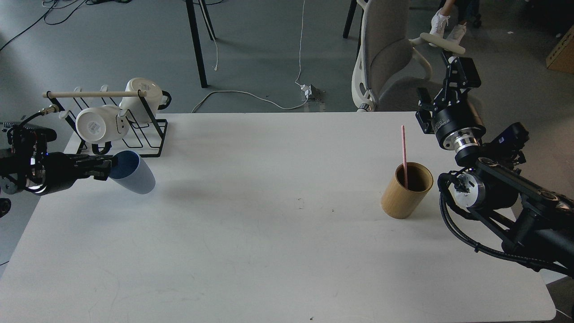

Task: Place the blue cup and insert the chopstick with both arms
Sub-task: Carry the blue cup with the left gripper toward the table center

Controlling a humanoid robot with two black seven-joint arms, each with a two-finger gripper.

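The blue cup (133, 178) is tilted, lifted off the white table (269, 251) at the left, its dark-blue mouth facing my left gripper (106, 167), which is shut on the cup's rim. The pink chopstick (404, 152) stands upright in the tan wooden cylinder holder (406, 190) at the right. My right gripper (457, 69) is raised beyond the table's far right edge, to the right of and above the chopstick; it holds nothing, and I cannot make out how its fingers stand.
A black wire rack (121, 134) with a pale wooden rod (92, 94) and two white mugs (96, 125) stands at the back left, close behind the cup. A grey office chair (385, 54) stands behind the table's far right.
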